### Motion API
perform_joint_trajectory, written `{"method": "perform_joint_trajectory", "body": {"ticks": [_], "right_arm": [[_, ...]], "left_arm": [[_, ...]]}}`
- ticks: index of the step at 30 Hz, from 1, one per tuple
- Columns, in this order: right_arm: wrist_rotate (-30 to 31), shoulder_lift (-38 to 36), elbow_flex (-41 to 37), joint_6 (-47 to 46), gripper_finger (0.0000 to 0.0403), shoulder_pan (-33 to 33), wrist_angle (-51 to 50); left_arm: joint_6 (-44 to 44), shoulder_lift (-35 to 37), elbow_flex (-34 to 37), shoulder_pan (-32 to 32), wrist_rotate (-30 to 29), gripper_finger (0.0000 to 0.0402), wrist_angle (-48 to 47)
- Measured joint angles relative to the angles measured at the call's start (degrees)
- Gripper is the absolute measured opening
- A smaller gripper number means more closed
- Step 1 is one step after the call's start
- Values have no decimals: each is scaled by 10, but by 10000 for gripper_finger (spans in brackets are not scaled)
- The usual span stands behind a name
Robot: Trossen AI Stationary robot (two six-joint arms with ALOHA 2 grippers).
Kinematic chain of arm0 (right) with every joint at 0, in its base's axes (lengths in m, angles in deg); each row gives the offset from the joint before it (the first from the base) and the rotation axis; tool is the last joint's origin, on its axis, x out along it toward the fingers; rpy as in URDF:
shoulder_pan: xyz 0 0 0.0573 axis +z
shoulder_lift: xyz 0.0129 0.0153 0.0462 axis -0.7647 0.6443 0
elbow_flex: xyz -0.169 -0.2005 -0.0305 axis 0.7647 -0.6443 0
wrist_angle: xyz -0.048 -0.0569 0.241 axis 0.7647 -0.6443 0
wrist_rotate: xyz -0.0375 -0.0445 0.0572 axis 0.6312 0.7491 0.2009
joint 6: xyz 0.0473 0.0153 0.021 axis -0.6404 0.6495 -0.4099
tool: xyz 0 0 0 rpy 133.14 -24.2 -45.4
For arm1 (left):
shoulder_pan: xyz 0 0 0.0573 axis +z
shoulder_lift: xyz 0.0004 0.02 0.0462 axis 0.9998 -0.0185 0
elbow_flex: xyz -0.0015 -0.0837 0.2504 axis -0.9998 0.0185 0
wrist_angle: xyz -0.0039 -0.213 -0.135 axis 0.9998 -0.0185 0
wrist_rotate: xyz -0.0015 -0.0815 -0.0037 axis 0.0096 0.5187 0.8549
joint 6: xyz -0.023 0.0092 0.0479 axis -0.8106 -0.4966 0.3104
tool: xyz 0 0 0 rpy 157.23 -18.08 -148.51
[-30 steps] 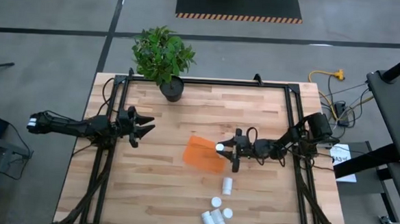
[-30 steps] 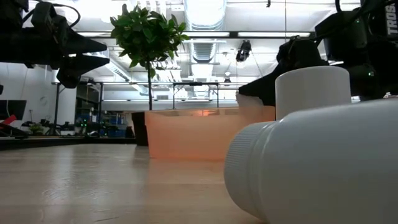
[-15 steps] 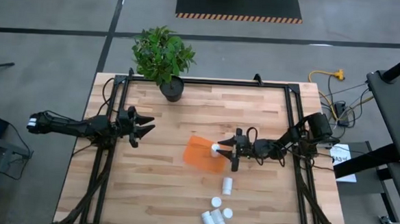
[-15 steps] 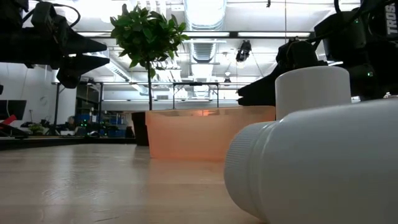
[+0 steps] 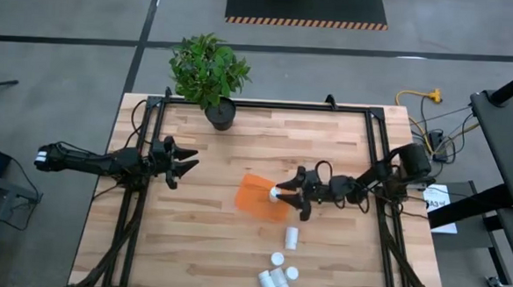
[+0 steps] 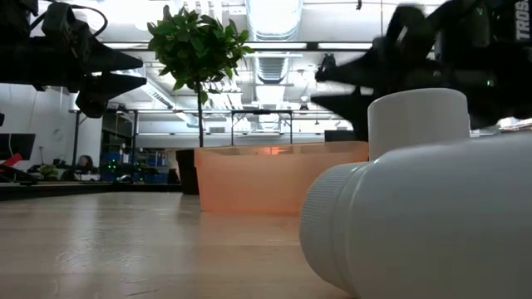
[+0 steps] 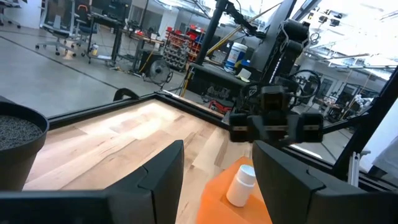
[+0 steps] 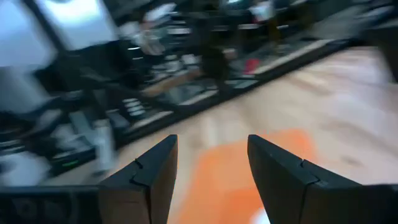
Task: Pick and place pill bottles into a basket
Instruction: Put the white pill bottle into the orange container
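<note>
The orange basket [image 5: 258,196] stands mid-table. One white pill bottle [image 5: 274,194] is inside its right end, upright; it also shows in the left wrist view [image 7: 241,185]. My right gripper [image 5: 287,198] is open just above and to the right of that bottle, touching nothing; in its own view the basket [image 8: 242,174] shows between its fingers. Several more bottles [image 5: 280,269] lie and stand near the front edge, one [image 5: 292,238] closer to the basket. My left gripper [image 5: 183,163] is open and empty over the table's left part.
A black plant pot [image 5: 221,115] with a green plant stands at the far edge, left of centre. In the low view one bottle [image 6: 416,224] lies close to the camera, an upright one [image 6: 418,120] behind it. Bare wood lies between the left gripper and the basket.
My right gripper carried the bottle a little toward the table's left, over the basket's right end, then let it go and rose. The bottle now stands upright inside the basket, clear of the fingers.
</note>
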Motion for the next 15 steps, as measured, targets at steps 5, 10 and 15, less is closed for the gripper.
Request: {"method": "perform_joint_trajectory", "body": {"ticks": [5, 10, 15], "right_arm": [[-147, -45, 7, 6, 182, 1, -36], [-247, -144, 28, 22, 180, 13, -273], [-308, -261, 108, 158, 180, 23, -678]], "left_arm": [[0, -1, 0, 0, 0, 173, 0], [0, 0, 0, 0, 0, 173, 0], [0, -1, 0, 0, 0, 173, 0]]}}
